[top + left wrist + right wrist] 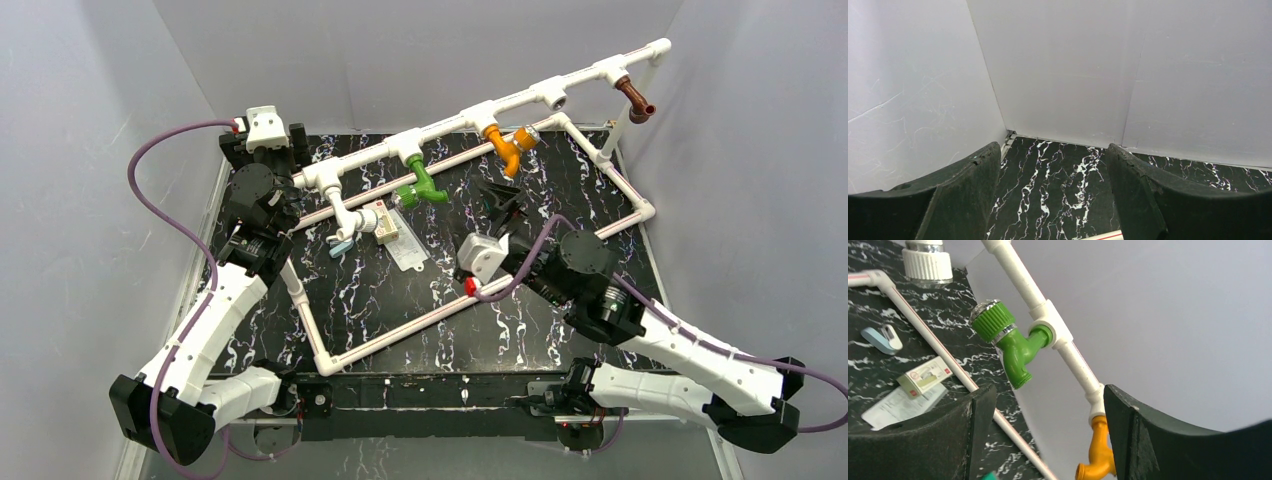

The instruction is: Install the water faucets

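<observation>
White pipe (450, 125) and green faucet (420, 188) bar the rear.

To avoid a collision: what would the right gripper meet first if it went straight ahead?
Probably the white pipe between the green faucet and the orange faucet, though depth is unclear.
</observation>
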Available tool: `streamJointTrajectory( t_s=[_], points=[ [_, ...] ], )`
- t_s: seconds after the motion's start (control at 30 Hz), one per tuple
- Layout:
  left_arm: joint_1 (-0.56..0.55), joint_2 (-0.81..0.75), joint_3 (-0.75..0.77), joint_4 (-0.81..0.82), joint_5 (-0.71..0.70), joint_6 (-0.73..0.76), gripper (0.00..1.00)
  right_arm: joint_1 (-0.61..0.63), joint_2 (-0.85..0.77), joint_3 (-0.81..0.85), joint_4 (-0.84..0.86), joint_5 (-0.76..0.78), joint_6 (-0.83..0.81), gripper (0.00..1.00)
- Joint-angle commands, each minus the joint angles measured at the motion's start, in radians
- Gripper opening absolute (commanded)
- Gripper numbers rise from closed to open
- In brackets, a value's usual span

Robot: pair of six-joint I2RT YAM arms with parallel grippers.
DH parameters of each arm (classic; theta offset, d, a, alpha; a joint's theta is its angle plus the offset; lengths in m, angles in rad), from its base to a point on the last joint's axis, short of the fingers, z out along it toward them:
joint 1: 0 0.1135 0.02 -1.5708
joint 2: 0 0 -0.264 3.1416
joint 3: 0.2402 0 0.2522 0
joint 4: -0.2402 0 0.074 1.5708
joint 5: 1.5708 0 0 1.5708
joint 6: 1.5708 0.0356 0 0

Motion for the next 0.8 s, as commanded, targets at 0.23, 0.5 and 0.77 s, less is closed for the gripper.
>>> streamJointTrajectory(
  t_s=[0.23,0.5,0.77],
  points=[
    [-0.047,0.138,-0.148,-0.429,0.11,-0.033,0.74,0.002,0.122,0.034,-0.004,-0.055,-0.413,0.89],
    [-0.047,0.139,-0.148,-0.429,0.112,-0.034,0.74,0.004,0.215,-0.029,0.263,0.076,-0.612,0.89],
    [-0.047,0.138,-0.147,-0.43,0.111,-0.035,0.74,0.003,0.296,-0.03,0.385,0.111,-0.63,0.84]
  ],
)
